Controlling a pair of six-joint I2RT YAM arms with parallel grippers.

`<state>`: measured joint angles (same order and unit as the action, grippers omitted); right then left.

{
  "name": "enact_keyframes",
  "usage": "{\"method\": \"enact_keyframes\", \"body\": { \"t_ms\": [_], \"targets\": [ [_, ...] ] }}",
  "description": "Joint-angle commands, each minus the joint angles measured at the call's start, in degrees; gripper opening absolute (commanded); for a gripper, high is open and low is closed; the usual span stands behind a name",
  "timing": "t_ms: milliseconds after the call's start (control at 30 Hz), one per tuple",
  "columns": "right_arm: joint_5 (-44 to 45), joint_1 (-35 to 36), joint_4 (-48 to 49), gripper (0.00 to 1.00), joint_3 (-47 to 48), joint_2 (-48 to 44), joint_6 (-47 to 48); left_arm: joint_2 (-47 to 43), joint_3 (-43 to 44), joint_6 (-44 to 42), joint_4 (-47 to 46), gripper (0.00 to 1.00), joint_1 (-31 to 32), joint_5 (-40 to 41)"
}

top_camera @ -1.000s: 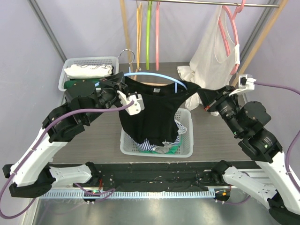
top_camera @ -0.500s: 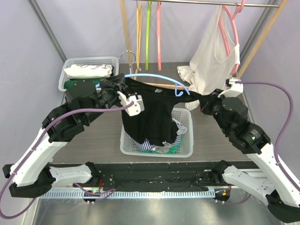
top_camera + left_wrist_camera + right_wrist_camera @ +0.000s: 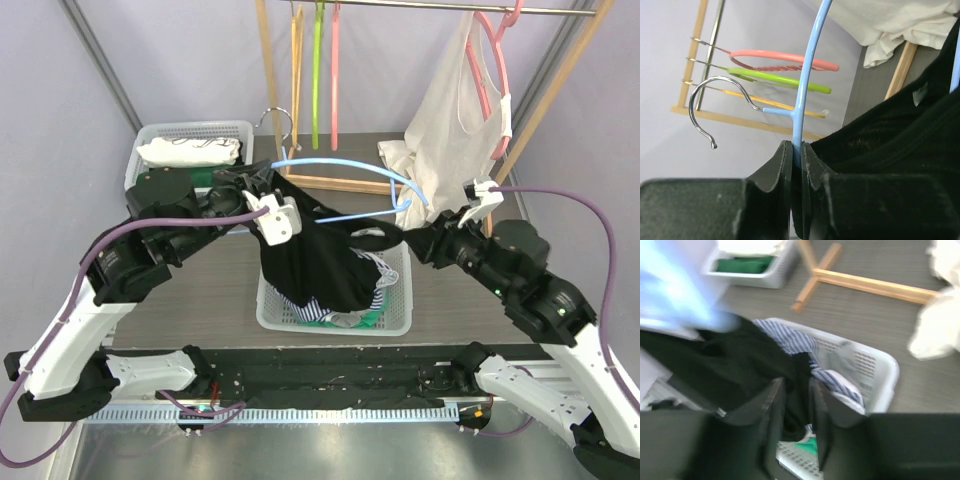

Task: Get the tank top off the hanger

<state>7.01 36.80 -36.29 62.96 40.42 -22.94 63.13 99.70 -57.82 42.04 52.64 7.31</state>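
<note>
My left gripper (image 3: 268, 200) is shut on the neck of a light blue hanger (image 3: 340, 165), just below its metal hook (image 3: 705, 107); the left wrist view shows the blue bar (image 3: 802, 100) pinched between the jaws. A black tank top (image 3: 310, 260) hangs from the hanger's left side, bunched over the basket. The hanger's right arm is bare. My right gripper (image 3: 405, 240) is opening around a black strap of the tank top (image 3: 740, 370), stretched out to the right. The right wrist view is blurred, with black cloth between the jaws.
A white basket (image 3: 395, 320) with striped and green clothes sits under the tank top. Another white basket (image 3: 190, 132) with folded clothes stands back left. A wooden rack (image 3: 265, 60) holds orange, green and pink hangers. A white garment (image 3: 450, 120) hangs back right.
My right gripper has moved left and down with the strap, drawing the tank top off the hanger's right arm. The cloth has slid and now hangs bunched at the left.
</note>
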Motion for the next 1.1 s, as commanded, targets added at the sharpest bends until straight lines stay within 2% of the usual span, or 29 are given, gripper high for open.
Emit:
{"method": "enact_keyframes", "body": {
  "t_ms": [0,33,100,133,267,367,533,667,867,1067],
  "targets": [
    [-20.3,0.1,0.7,0.46,9.9,-2.9,7.0,-2.7,-9.6,-3.9,-8.5,0.0,1.0,-2.2],
    [-21.7,0.1,0.1,0.49,13.3,-2.9,7.4,-6.1,-13.8,-8.5,-16.8,0.0,1.0,-3.2],
    [-24.1,0.1,-3.1,0.53,17.1,-1.4,8.7,-8.8,-23.4,-19.6,-23.5,0.0,1.8,-6.2],
    [-24.4,0.1,-4.4,0.53,20.5,-0.8,9.3,-9.4,-24.8,-21.5,-25.1,0.0,2.3,-6.7],
    [-26.2,0.1,-9.4,0.53,27.4,2.9,12.4,-8.8,-24.2,-22.2,-25.5,0.0,4.7,-5.7],
    [-26.5,0.2,-9.3,0.53,29.4,5.8,14.6,-8.6,-24.1,-23.6,-27.6,0.0,5.8,-5.7],
    [-26.4,0.1,-9.2,0.54,29.9,11.0,19.6,-8.8,-24.5,-28.0,-31.3,0.0,8.2,-6.6],
    [-27.6,0.0,-6.5,0.53,29.9,11.2,22.5,-10.5,-26.4,-31.7,-32.9,0.0,10.3,-6.6],
    [-35.1,0.1,-7.4,0.6,31.8,13.6,22.5,-11.9,-29.1,-33.2,-33.8,0.0,11.5,-6.1],
    [-38.6,0.1,-8.0,0.61,29.1,13.0,21.5,-11.0,-28.4,-33.1,-34.0,0.0,12.1,-4.9]
  ]
}}
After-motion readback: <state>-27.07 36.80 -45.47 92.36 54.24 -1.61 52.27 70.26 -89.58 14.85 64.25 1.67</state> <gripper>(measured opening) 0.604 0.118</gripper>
